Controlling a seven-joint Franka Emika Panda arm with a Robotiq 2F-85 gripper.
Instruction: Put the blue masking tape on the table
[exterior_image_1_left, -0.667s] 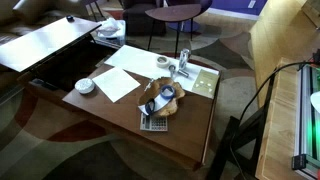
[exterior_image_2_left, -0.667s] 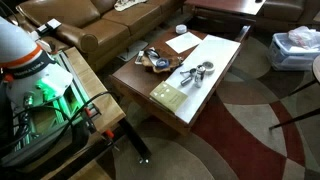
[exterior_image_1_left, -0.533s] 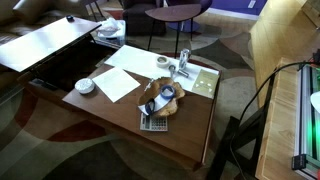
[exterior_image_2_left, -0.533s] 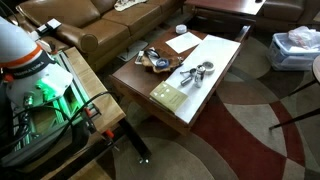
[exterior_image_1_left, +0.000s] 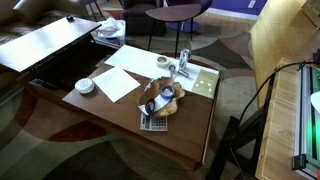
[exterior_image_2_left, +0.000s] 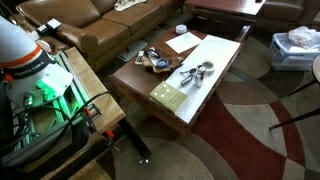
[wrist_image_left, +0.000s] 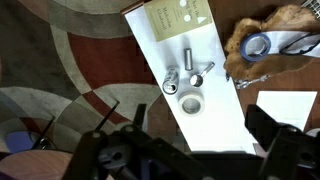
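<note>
The blue masking tape is a small blue ring lying in a brown wooden tray at the top right of the wrist view. The tray stands near the middle of the brown wooden table, which shows in both exterior views. My gripper hangs high above the table. Its dark fingers are spread wide with nothing between them. It is well short of the tape, over the white panel. The gripper does not show in either exterior view.
A pale whitish tape roll and metal cylinders lie on the white panel. A calculator, white paper and a white bowl are on the table. A couch and a patterned rug surround it.
</note>
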